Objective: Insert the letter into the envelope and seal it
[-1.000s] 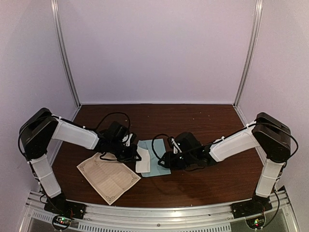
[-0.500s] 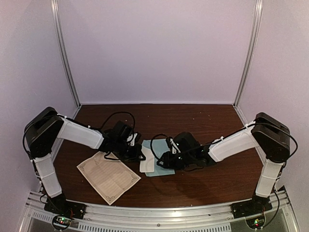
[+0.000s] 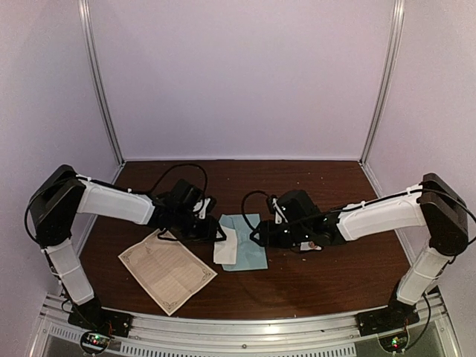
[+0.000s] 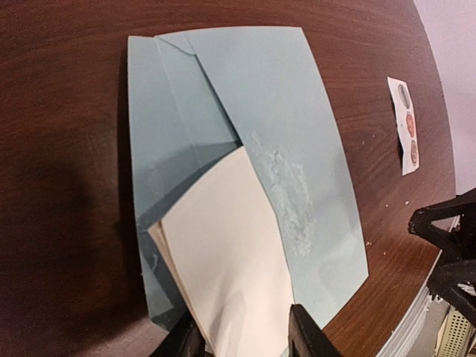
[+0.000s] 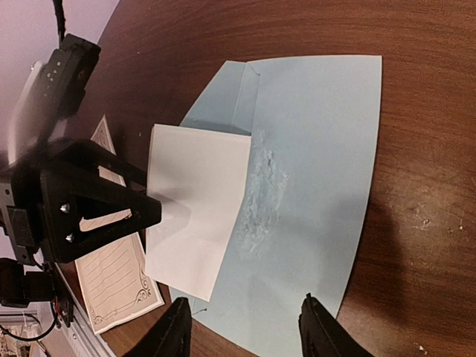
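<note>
The light blue envelope lies flat mid-table, its mouth facing left. The letter, folded with its white side out, is part-way inside the mouth and its left half sticks out. My left gripper is at the letter's outer end. Its jaws stand open, with the paper lying loose between the fingers. My right gripper hovers open over the envelope's right edge and holds nothing. The blue paper has a scuffed pale patch beside the letter.
A flat cream sheet with an ornate dark border lies at the front left, its corner close to the folded paper. A white sticker strip lies on the wood beyond the envelope. The metal rail runs along the table's near edge.
My left gripper has opened off the folded letter. The right arm has drawn back to the right and its jaws have widened, leaving more of the envelope uncovered.
</note>
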Action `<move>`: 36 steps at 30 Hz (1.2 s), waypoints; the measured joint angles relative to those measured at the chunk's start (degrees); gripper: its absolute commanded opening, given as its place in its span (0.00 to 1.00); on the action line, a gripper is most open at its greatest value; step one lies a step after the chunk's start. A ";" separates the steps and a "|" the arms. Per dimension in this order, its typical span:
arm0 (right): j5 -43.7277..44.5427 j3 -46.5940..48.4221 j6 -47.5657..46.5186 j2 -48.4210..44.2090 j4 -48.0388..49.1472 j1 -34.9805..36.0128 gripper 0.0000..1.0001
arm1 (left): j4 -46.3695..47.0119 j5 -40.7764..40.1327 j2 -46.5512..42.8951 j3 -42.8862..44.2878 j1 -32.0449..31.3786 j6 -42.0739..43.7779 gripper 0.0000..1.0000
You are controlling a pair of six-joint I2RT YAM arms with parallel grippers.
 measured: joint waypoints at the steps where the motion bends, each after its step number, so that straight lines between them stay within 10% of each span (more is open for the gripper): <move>1: 0.26 0.00 -0.13 -0.35 -0.31 -0.24 0.51 | -0.22 -0.17 -0.59 0.02 0.00 0.17 0.41; 36: 1.86 -1.51 -0.31 5.99 0.90 -1.27 0.49 | -2.38 -1.75 0.13 -0.15 0.00 0.87 0.09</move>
